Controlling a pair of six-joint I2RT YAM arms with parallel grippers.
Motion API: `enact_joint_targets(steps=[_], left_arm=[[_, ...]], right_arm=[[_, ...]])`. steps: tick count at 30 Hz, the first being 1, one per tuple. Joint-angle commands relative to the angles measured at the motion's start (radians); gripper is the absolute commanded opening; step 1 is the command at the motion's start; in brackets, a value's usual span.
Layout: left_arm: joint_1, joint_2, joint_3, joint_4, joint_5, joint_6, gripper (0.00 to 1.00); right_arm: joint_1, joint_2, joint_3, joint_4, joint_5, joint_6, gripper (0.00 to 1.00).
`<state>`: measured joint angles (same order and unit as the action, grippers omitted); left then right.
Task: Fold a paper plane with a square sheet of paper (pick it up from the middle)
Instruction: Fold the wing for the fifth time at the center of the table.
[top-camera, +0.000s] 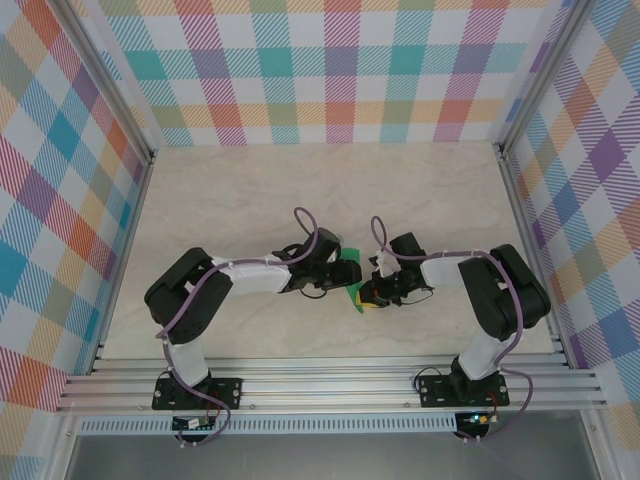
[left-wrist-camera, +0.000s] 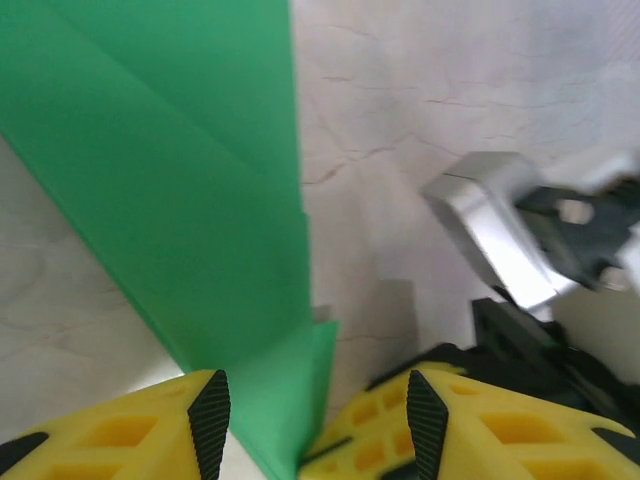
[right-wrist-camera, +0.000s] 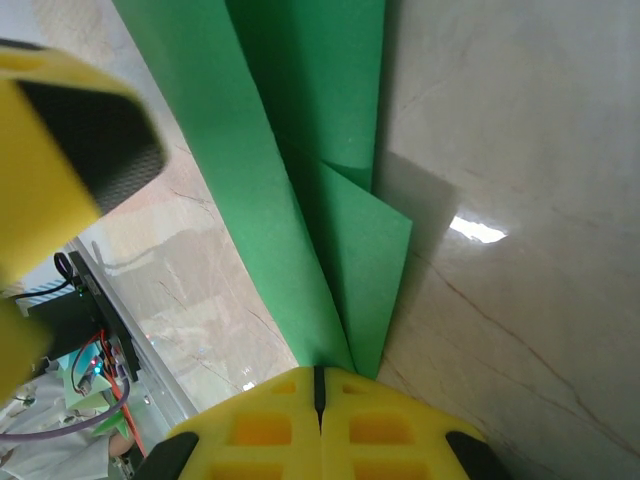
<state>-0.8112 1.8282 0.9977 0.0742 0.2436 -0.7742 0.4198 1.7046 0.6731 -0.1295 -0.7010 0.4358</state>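
Top external view: we see both arms bent inward so that the left gripper (top-camera: 343, 272) and the right gripper (top-camera: 374, 295) meet over the near middle of the pale marbled table (top-camera: 300, 190), which is enclosed by plaid walls (top-camera: 340, 60). The green paper (top-camera: 355, 298) shows as a small bright patch between the two grippers. Left wrist view: the left gripper (left-wrist-camera: 315, 425) has its yellow fingers (left-wrist-camera: 130, 435) standing apart, black pads facing each other across the gap. The green paper (left-wrist-camera: 180, 180), folded into overlapping layers with straight creases, runs from the far left down to a narrow end lying in that gap just beside the left-hand pad; we cannot tell whether it touches the pad, and the fingers are not closed on it. Silver and black hardware (left-wrist-camera: 500, 240) of the other arm sits near on the right. Right wrist view: the right gripper (right-wrist-camera: 320, 390) has its fingers pressed together, clamped on the narrow end of the green paper (right-wrist-camera: 290, 150), which spreads away from the grip in several layers and casts a shadow on the table (right-wrist-camera: 520, 120). One yellow finger (right-wrist-camera: 40, 200) of the left gripper stands at the upper left, just beside the paper's edge
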Motion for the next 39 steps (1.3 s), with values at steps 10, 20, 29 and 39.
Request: enact_joint_targets(steps=[10,20,29,39], left_arm=[[0.049,0.091,0.073,0.026,-0.031,0.042,0.51],[0.102,0.063,0.081,0.036,0.006,0.042,0.52],[0.076,-0.078,0.005,0.108,0.027,0.017,0.53],[0.045,0.095,0.148,0.087,0.098,0.059,0.52]], right_arm=[[0.005,0.054,-0.018,-0.061,0.077,0.021,0.02],[0.005,0.057,-0.017,-0.065,0.080,0.018,0.01],[0.005,0.060,-0.011,-0.059,0.079,0.012,0.01],[0.005,0.060,-0.015,-0.048,0.072,0.010,0.01]])
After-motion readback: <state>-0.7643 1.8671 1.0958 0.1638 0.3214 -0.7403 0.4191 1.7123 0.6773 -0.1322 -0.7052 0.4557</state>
